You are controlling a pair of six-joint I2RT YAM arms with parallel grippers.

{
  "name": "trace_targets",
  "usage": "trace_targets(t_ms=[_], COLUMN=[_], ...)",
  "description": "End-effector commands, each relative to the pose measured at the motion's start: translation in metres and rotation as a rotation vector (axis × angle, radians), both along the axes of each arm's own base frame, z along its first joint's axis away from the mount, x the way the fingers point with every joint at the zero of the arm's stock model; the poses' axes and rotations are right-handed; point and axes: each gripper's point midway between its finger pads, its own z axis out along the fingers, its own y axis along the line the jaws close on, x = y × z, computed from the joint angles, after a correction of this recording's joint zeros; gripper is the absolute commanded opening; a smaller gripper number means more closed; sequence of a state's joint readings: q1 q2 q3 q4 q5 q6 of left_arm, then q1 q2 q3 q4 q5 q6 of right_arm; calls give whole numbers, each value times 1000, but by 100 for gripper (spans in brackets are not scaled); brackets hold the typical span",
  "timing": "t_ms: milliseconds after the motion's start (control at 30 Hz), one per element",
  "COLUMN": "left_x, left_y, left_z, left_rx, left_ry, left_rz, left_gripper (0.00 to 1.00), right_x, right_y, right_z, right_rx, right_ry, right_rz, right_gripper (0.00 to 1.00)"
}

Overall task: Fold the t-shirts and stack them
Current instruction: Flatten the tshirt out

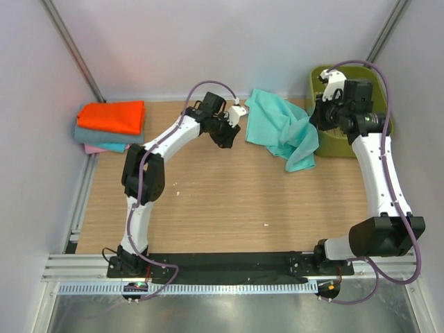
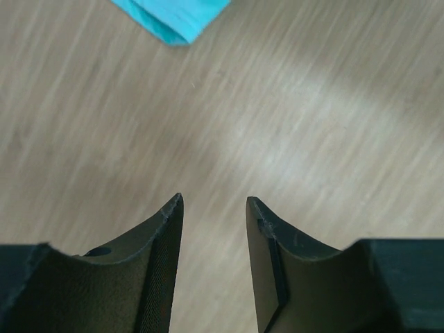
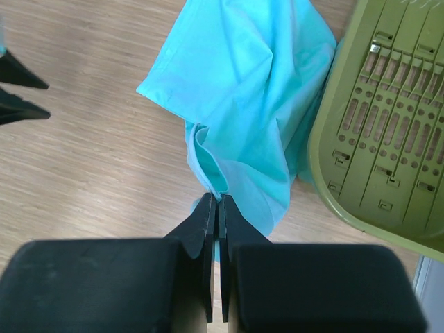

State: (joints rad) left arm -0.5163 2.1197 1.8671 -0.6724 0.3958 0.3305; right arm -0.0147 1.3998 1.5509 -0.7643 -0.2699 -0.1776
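A mint-green t-shirt (image 1: 283, 128) hangs crumpled at the back of the table, next to the basket. My right gripper (image 3: 219, 199) is shut on a fold of this shirt (image 3: 250, 83) and holds it up above the wood. My left gripper (image 2: 214, 201) is open and empty over bare wood, just left of the shirt; only a corner of the shirt (image 2: 173, 17) shows in its view. In the top view the left gripper (image 1: 234, 126) is beside the shirt's left edge. A folded stack lies at the far left: orange (image 1: 112, 116) on top, grey-teal (image 1: 104, 136), pink (image 1: 97, 148) beneath.
An olive-green plastic basket (image 1: 347, 142) stands at the back right, behind the right arm, and shows in the right wrist view (image 3: 388, 132). White walls enclose the table on three sides. A metal rail runs along the near edge.
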Motion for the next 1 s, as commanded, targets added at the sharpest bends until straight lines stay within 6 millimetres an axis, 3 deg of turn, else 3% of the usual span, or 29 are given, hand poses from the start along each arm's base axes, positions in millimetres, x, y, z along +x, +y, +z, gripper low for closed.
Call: trace_targets(t_ms=[0,267,333,367,533,967], left_x=[50,64,65,65,54,79], left_y=[-14,-39,-46,-49,-69,-96], left_z=[32,0,-7,-9,-13,-22], left_rx=[0,100,137,152,157,129], left_ry=[-249,-371,-399,-413,-449,-496], left_rz=[-66,-246,-253,-264,-343,-364], left_gripper=[43,47,62,63,64,59], right_x=[-2,-8,-8,-8,-3,9], right_y=[-5,-18,-18,-18,-19,-19], right_z=[13,2,-2,-4,-6,-15], right_rx=[-17,-42,-48,-50,-57,-54], right_ry=[-58,-43,-33,-28,-20,-2], right_rz=[-15,-37,-31,-29,-26,-23], right_gripper=[1,1,1,1,1,1])
